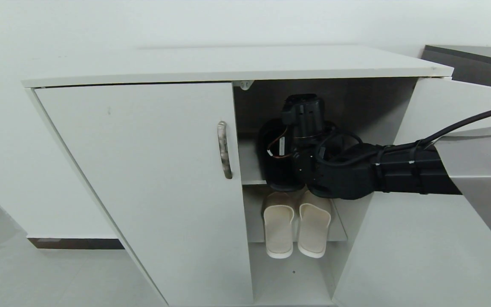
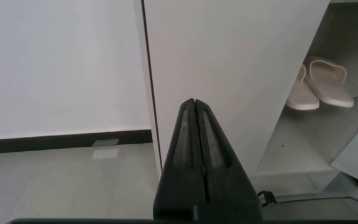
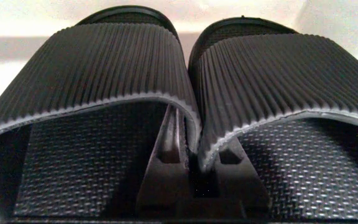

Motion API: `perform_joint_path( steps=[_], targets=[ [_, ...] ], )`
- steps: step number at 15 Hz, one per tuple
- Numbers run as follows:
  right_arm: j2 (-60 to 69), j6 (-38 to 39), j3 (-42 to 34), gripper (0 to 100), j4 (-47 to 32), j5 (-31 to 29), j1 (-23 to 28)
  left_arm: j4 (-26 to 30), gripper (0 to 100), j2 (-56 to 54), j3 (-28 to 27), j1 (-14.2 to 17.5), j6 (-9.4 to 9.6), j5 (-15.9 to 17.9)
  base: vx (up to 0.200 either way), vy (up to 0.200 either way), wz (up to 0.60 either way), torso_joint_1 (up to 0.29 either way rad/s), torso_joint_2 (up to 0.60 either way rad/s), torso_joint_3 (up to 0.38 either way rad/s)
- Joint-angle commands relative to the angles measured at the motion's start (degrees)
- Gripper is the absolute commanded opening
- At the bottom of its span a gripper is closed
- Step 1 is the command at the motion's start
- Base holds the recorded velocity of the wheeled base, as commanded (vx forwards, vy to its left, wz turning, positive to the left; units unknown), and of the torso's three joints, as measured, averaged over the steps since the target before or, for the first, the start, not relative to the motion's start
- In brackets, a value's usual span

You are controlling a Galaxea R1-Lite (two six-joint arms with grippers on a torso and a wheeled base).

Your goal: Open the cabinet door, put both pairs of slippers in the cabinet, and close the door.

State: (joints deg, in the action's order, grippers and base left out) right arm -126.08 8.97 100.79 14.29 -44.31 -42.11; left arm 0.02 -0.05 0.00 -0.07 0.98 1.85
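The white cabinet (image 1: 228,64) has its right door (image 1: 454,106) swung open. A pair of black ribbed slippers (image 1: 273,149) lies on the upper shelf (image 1: 249,168). My right arm (image 1: 356,170) is inside the opening at that shelf. My right gripper (image 3: 182,149) is shut on the adjoining inner strap edges of the black slippers (image 3: 104,62). A pair of cream slippers (image 1: 296,226) lies side by side on the lower shelf (image 1: 339,232), toes pointing inward. My left gripper (image 2: 194,106) is shut on nothing, low in front of the closed left door, with the cream slippers (image 2: 322,87) off to its side.
The left door (image 1: 143,170) is closed, and its metal handle (image 1: 224,149) is beside the opening. A cable (image 1: 463,123) runs along my right arm past the open door. Pale floor (image 2: 73,180) and a dark skirting strip (image 2: 61,142) lie left of the cabinet.
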Motion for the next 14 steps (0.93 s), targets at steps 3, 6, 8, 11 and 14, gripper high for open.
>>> perform_joint_path(
  steps=[3,6,8,11,14],
  targets=[
    [-3.4,-0.6,3.8,0,-0.1,0.1,1.5,0.1,0,0.0,0.0,0.0,-0.01,0.0,0.0,0.0,0.0,0.0,0.0,0.0],
    [-4.8,-0.6,5.9,0,-0.2,0.3,2.1,0.0,0,0.0,0.0,0.0,-0.01,0.0,0.0,0.0,0.0,0.0,0.0,0.0],
    [-5.8,-0.6,7.4,0,-0.4,0.3,2.4,0.1,0,0.0,0.0,0.0,-0.01,0.0,0.0,0.0,0.0,0.0,0.0,0.0],
    [-6.6,-0.6,8.3,0,-1.2,0.3,2.4,0.0,0,0.0,0.0,0.0,-0.01,0.0,0.0,0.0,0.0,0.0,0.0,0.0],
    [-6.7,-0.6,8.5,100,-1.4,0.3,2.4,0.0,0,0.0,0.0,0.0,-0.01,0.0,0.0,0.0,0.0,0.0,0.0,0.0]
  ],
)
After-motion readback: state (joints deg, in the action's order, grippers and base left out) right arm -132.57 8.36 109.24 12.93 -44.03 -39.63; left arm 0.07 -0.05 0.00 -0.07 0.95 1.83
